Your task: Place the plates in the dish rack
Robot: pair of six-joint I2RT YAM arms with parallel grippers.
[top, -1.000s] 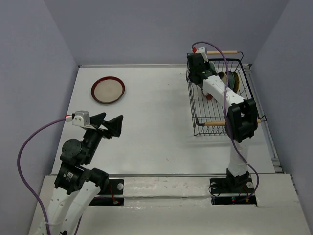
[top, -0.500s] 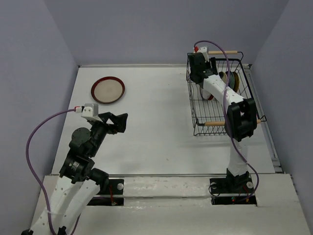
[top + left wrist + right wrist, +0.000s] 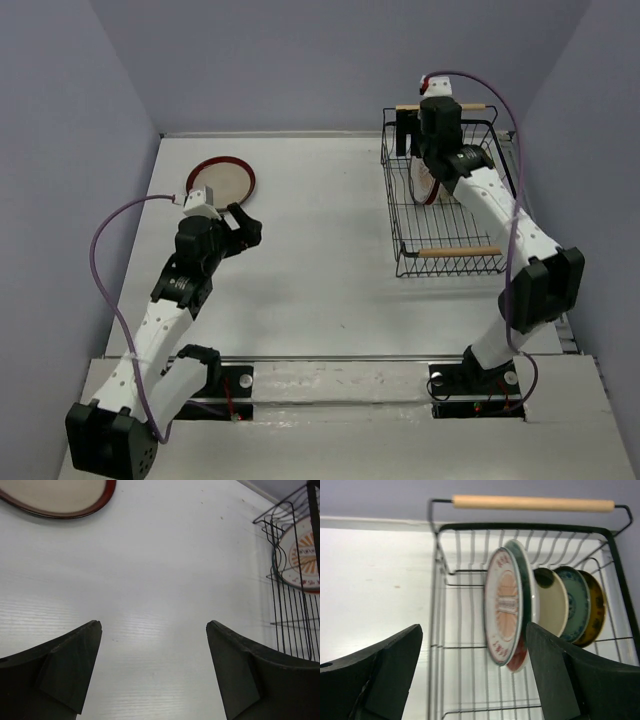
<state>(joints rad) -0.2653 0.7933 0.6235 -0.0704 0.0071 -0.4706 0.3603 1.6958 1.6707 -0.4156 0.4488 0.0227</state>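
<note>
A red-rimmed beige plate (image 3: 220, 183) lies flat at the table's far left; its edge also shows in the left wrist view (image 3: 60, 495). My left gripper (image 3: 249, 225) hovers open just to its near right, nothing between the fingers (image 3: 152, 625). The dish rack (image 3: 459, 251) stands at the far right. Upright in it are a white plate with orange pattern (image 3: 502, 605), a red floral plate (image 3: 518, 659), a cream plate (image 3: 554, 609), a blue plate (image 3: 576, 605) and a yellow plate (image 3: 596, 609). My right gripper (image 3: 418, 142) hangs open and empty above the rack's far end (image 3: 474, 627).
The rack's far wooden handle (image 3: 532, 502) sits close to the back wall. Its left wire wall (image 3: 290, 605) faces the left gripper across bare white table (image 3: 320, 230). Purple-grey walls close in the table on three sides.
My right gripper opened, let go of the white-and-orange plate and lifted up out of the rack. My left arm reached forward toward the red-rimmed plate.
</note>
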